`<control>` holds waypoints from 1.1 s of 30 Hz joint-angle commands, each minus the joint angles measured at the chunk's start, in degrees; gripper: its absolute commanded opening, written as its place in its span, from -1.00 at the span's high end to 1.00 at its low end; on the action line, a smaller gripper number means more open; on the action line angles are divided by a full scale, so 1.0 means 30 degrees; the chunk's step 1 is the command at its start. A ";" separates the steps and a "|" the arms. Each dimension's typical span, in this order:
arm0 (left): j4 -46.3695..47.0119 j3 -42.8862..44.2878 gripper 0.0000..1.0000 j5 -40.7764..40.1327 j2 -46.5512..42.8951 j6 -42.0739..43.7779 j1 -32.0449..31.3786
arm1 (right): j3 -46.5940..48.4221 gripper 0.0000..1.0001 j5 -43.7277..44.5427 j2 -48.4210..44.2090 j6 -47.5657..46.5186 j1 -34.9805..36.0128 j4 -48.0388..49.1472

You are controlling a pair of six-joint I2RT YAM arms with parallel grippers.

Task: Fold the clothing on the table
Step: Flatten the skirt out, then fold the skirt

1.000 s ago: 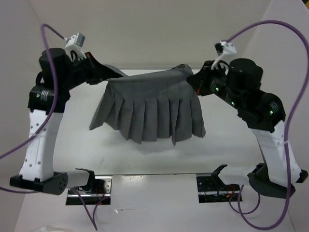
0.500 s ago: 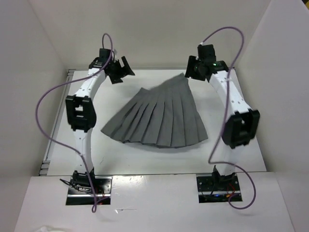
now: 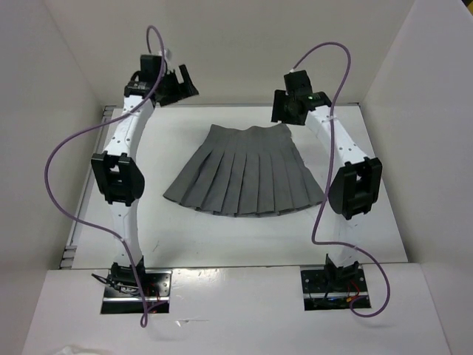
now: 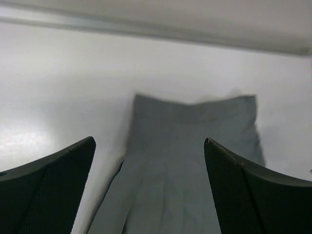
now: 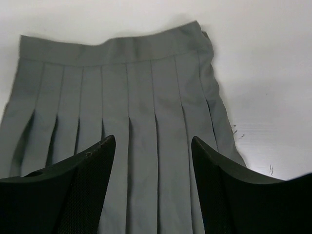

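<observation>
The left gripper [image 4: 149, 140] has its jaws spread wide apart, and nothing is between them. Its two black fingers [image 4: 48, 195] hang in the air and do not touch the cloth. The right gripper [image 5: 152, 138] has its jaws apart too, a bit less wide, and it holds nothing. It hangs over the top part of the skirt [image 3: 244, 174].

The skirt is dark grey with many pleats. It lies flat, spread out like a fan, in the middle of the white table [image 3: 244, 237]. Its narrow waistband [image 5: 112, 46] is at 12 o'clock and its wide hem [image 3: 244, 210] is at 6 o'clock.

Seen from the top, the left gripper is at about 10 o'clock from the skirt, apart from it. The right gripper is at 1 o'clock, just by the waistband's corner. A purple cable [image 3: 48, 174] loops off each arm. White walls [image 3: 222, 44] stand around the table.
</observation>
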 commanded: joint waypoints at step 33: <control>0.6148 -0.3455 0.90 0.5984 0.7122 0.1282 -0.1140 | -0.2515 -0.36 0.0142 0.0701 0.0883 -0.0269 -0.1979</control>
